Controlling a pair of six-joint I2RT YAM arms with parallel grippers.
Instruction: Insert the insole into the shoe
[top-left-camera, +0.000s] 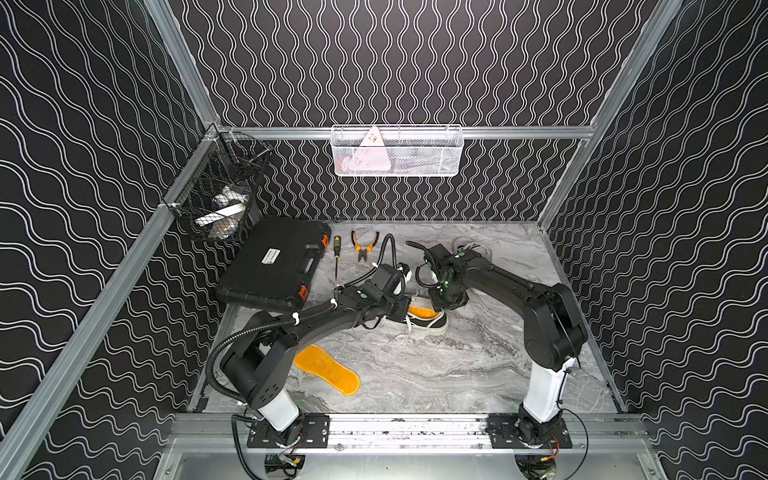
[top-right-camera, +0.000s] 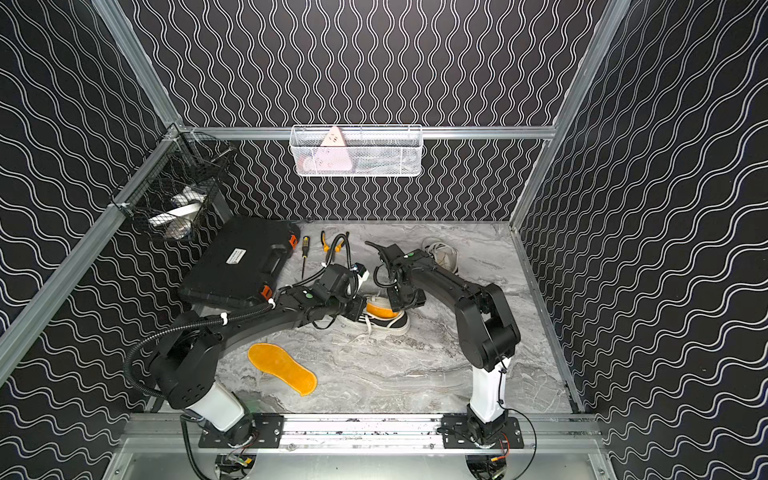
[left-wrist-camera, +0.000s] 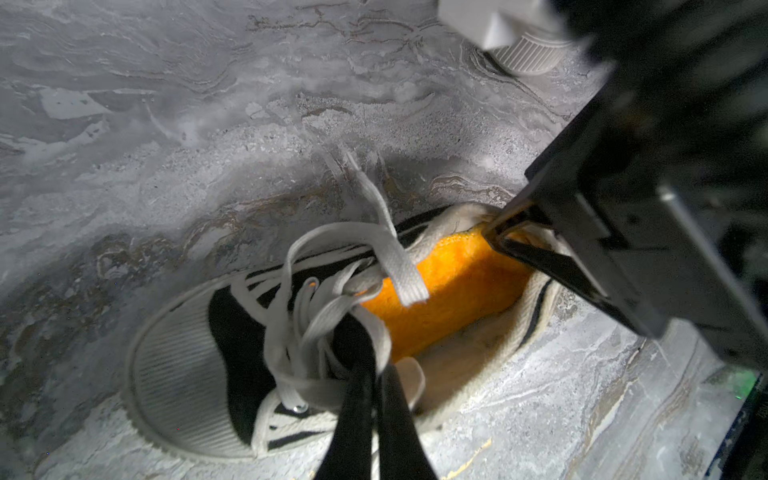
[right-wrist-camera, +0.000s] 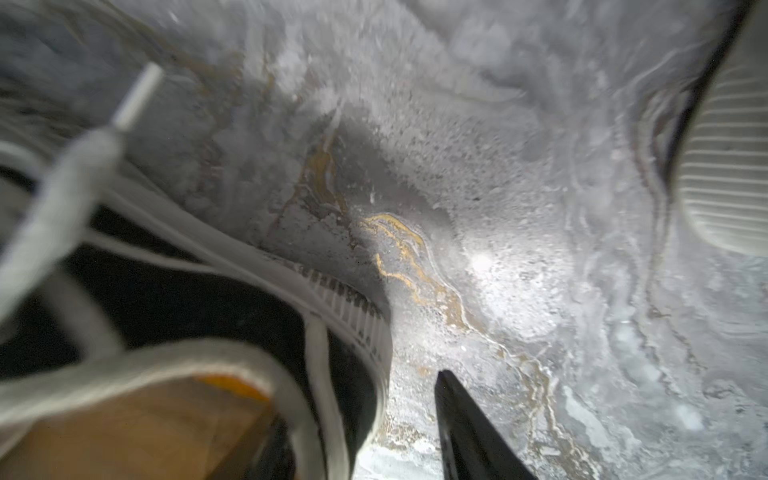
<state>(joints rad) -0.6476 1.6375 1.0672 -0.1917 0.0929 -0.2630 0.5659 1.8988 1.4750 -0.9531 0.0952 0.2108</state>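
Note:
A black-and-white sneaker, the shoe (top-left-camera: 428, 326) (top-right-camera: 388, 324) (left-wrist-camera: 232, 353), lies mid-table with loose white laces. An orange insole (top-left-camera: 420, 311) (top-right-camera: 377, 309) (left-wrist-camera: 453, 291) sits inside its opening. My left gripper (top-left-camera: 400, 309) (left-wrist-camera: 370, 374) is shut, pinching the shoe's side edge beside the laces. At the heel end, my right gripper (top-left-camera: 440, 305) (left-wrist-camera: 494, 235) (right-wrist-camera: 357, 399) is open. One of its fingers (right-wrist-camera: 461, 424) is outside over the table, and the other reaches inside the collar. A second orange insole (top-left-camera: 326, 370) (top-right-camera: 282, 368) lies flat near the left arm's base.
Another pale shoe (top-left-camera: 469, 245) (top-right-camera: 442, 253) (right-wrist-camera: 727, 166) lies behind the right arm. A black tool case (top-left-camera: 274, 262), a screwdriver (top-left-camera: 336, 253) and pliers (top-left-camera: 363, 245) lie at the back left. A black wire basket (top-left-camera: 220, 195) and a white one (top-left-camera: 397, 151) hang on the walls.

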